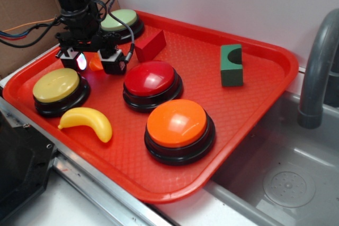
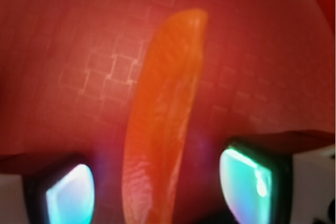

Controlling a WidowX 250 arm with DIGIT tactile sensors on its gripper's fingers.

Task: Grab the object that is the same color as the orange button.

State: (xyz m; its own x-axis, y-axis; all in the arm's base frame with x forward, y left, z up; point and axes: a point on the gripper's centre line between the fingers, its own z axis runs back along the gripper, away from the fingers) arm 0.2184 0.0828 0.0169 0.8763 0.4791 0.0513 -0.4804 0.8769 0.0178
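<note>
The small orange wedge (image 1: 96, 63) lies on the red tray (image 1: 254, 99) at the back left, between my two fingers. In the wrist view the wedge (image 2: 163, 124) runs lengthwise up the middle, with red tray showing on either side of it. My gripper (image 1: 96, 61) is open and lowered around it, and the glowing pads (image 2: 71, 195) stand apart from its sides. The orange button (image 1: 177, 125), a large dome on a black base, sits at the tray's front right, well away from the gripper.
A red button (image 1: 151, 80) sits right of the gripper, a yellow button (image 1: 57, 87) in front of it, a pale green button (image 1: 121, 22) behind. A red block (image 1: 151, 45), green block (image 1: 231, 64) and yellow banana (image 1: 87, 121) also lie on the tray. A sink and faucet (image 1: 318, 72) are right.
</note>
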